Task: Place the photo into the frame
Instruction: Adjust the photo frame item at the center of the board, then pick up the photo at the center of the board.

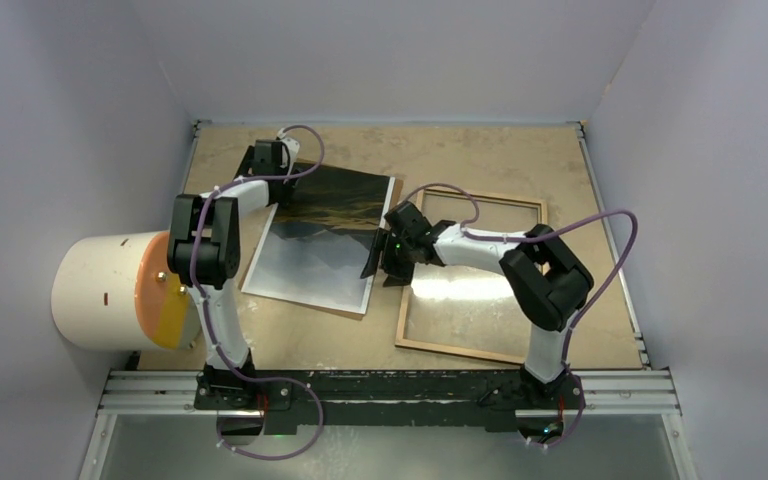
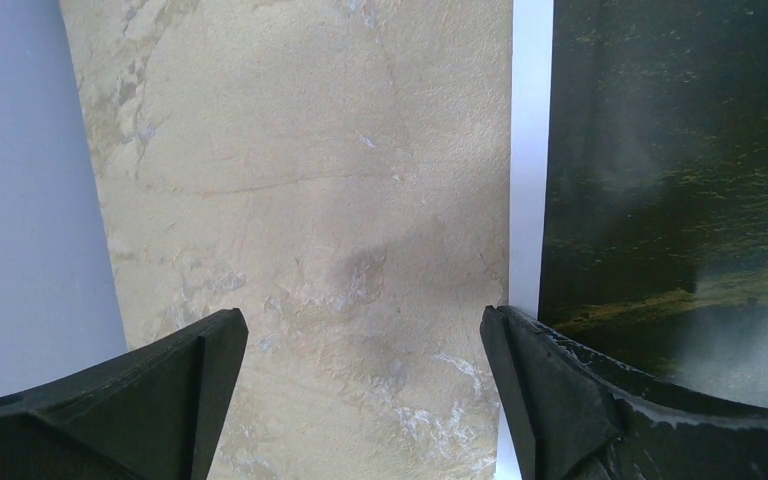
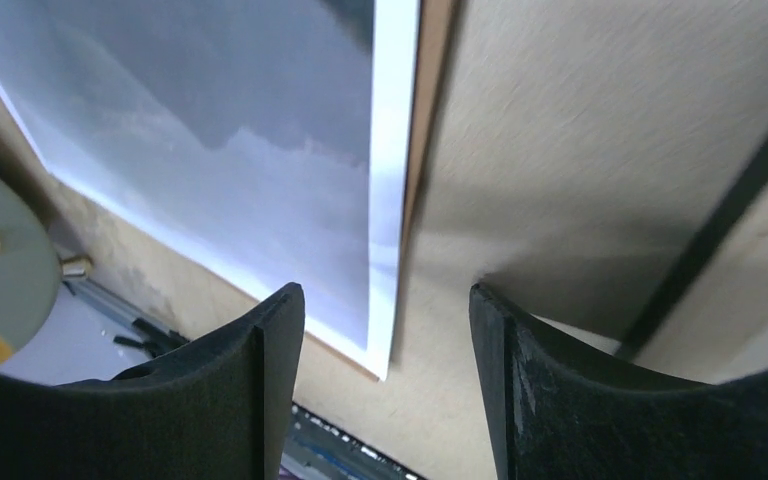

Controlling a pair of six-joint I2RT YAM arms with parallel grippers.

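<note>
The photo [image 1: 325, 235] lies flat on the table, dark mountains at the far end, pale grey at the near end. The frame [image 1: 455, 350] lies to its right, light wood side up, with glare inside it. My left gripper [image 1: 275, 160] is open at the photo's far left corner; in the left wrist view [image 2: 365, 340] bare table lies between the jaws and the photo [image 2: 680, 150] is beside the right finger. My right gripper [image 1: 385, 255] is open at the photo's right edge; the right wrist view [image 3: 388, 300] shows the photo's near corner [image 3: 210, 150] between the jaws and the frame's rail [image 3: 720, 215] to the right.
A brown backing board [image 3: 432, 90] lies under the photo, its edge showing [image 1: 300, 303]. A white cylinder with an orange end [image 1: 110, 290] stands at the left edge. Walls close in the table on three sides. A metal rail [image 1: 390, 390] runs along the near edge.
</note>
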